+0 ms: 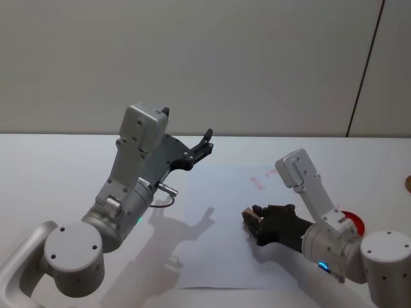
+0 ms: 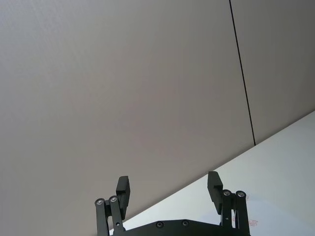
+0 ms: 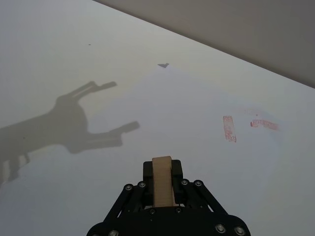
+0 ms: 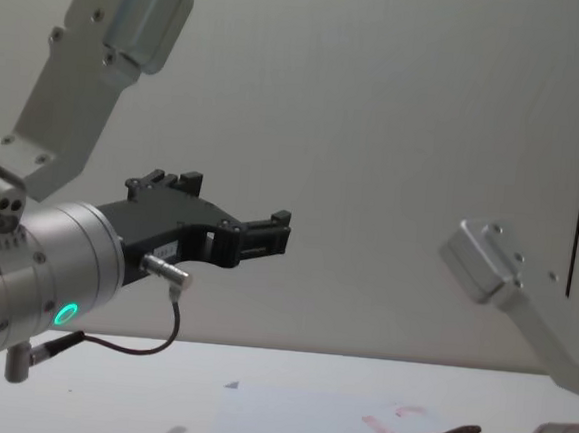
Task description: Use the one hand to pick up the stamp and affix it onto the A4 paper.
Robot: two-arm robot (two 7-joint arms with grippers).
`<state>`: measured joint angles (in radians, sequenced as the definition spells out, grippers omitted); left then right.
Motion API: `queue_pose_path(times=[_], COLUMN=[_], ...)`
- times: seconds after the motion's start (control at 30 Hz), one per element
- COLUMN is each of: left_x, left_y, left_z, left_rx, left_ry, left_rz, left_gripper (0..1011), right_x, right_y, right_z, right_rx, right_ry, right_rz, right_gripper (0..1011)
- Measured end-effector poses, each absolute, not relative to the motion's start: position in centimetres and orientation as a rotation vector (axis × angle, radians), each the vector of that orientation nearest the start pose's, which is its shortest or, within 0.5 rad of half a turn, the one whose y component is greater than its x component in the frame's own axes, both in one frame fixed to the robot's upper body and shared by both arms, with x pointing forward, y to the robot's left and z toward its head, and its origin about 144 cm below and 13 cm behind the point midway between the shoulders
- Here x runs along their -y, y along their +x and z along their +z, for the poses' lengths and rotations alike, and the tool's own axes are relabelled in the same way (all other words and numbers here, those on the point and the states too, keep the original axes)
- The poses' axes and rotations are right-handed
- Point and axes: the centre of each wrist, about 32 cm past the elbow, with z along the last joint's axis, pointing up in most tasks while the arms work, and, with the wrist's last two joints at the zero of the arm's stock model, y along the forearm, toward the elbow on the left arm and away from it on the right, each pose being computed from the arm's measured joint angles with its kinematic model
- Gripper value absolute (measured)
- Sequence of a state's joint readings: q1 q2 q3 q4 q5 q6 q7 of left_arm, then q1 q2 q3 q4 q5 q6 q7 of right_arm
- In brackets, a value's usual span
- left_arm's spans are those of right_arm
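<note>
The right tool (image 3: 162, 183) is clamped on the stamp (image 3: 162, 181), a small, stiff, light wooden block best pinched by its flat sides, low over the A4 paper (image 1: 218, 224) on the table (image 1: 51, 167), while the left tool (image 2: 170, 191) hangs spread and empty, raised above it

The right gripper (image 1: 249, 221) is low over the A4 paper (image 1: 218, 256), near its right-hand side, with its black fingers (image 3: 175, 169) clamped on the stamp (image 3: 162, 181) (the tan block stands between them). Its forearm bends up and back from the wrist. The left gripper (image 1: 207, 142) hangs raised above the paper's far left corner, its fingers (image 2: 213, 185) spread and holding nothing.
</note>
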<state>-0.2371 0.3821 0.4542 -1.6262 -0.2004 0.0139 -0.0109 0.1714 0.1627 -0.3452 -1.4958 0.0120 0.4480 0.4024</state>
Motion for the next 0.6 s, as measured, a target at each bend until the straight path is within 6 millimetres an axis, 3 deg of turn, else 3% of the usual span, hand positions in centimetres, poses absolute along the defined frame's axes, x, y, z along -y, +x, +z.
queue_pose_path(times=[0.6], left_x=[-19.84], left_y=[49.2], left_z=[120.44], left_rx=[0.268], left_ry=[0.061], left_rz=[1.124], left_gripper=[1003], right_x=[17.03], right_y=[48.86], right_z=[115.93], right_rx=[-0.134], right_ry=[-0.406], right_rz=[-0.902], right_gripper=[204])
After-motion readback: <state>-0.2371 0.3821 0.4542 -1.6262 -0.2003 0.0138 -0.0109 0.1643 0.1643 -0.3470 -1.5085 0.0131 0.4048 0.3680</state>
